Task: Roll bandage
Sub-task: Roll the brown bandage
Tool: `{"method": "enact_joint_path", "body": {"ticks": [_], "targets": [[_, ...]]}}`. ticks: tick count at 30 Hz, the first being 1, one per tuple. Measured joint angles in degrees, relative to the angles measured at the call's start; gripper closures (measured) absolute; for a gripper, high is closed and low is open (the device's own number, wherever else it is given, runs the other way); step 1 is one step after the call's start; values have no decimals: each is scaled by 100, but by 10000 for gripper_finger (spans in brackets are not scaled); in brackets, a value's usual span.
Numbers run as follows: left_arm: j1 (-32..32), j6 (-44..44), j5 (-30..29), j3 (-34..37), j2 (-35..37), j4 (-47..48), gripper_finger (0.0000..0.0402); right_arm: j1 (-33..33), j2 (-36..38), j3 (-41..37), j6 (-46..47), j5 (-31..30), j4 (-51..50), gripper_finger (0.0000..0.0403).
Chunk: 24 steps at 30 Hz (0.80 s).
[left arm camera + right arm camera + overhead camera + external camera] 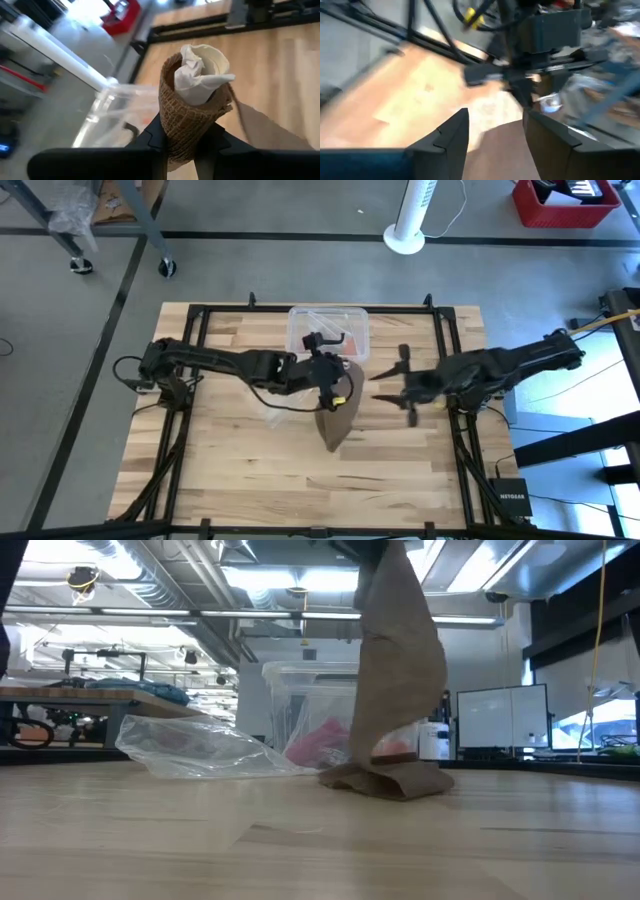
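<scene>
White lettering NETGEAR on a small black box (513,499) at the table's near right corner, high view, no other text, label or number readable in any view

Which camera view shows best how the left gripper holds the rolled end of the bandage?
The left wrist view: the left gripper clamps the rolled end of the bandage, white core visible. The high view shows only the hanging strip; the low view its tail resting on the table; the right wrist view is blurred.
</scene>
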State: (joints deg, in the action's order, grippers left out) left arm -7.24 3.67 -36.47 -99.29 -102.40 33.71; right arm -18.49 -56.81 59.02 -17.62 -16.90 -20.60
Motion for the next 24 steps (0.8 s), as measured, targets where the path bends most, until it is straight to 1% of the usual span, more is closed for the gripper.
{"method": "enact_joint_path", "body": {"ticks": [2,4,8,10,12,16,19,21,24], "targets": [[44,-24,109,-7,-32,12,357,-39,-329,1,-235,-559,194,215],[37,58,138,-7,-43,24,354,-27,-643,-2,-469,-879,394,215],[-14,149,135,-15,-69,-4,353,-19,-1194,147,-830,-951,711,215],[-31,174,140,-15,-79,41,354,-27,-1424,335,-965,-972,696,215],[-30,255,138,-15,-80,53,355,-30,-1607,541,-985,-1122,660,215],[-60,278,133,-15,-80,142,355,-29,-1734,824,-956,-1409,339,215],[-98,302,135,-13,-80,227,350,-25,-1734,899,-781,-1565,39,215],[-103,305,135,-13,-80,248,348,-25,-1734,903,-641,-1538,-93,215],[-100,313,135,-13,-80,255,347,-25,-1767,903,-486,-1322,-211,215]]}}
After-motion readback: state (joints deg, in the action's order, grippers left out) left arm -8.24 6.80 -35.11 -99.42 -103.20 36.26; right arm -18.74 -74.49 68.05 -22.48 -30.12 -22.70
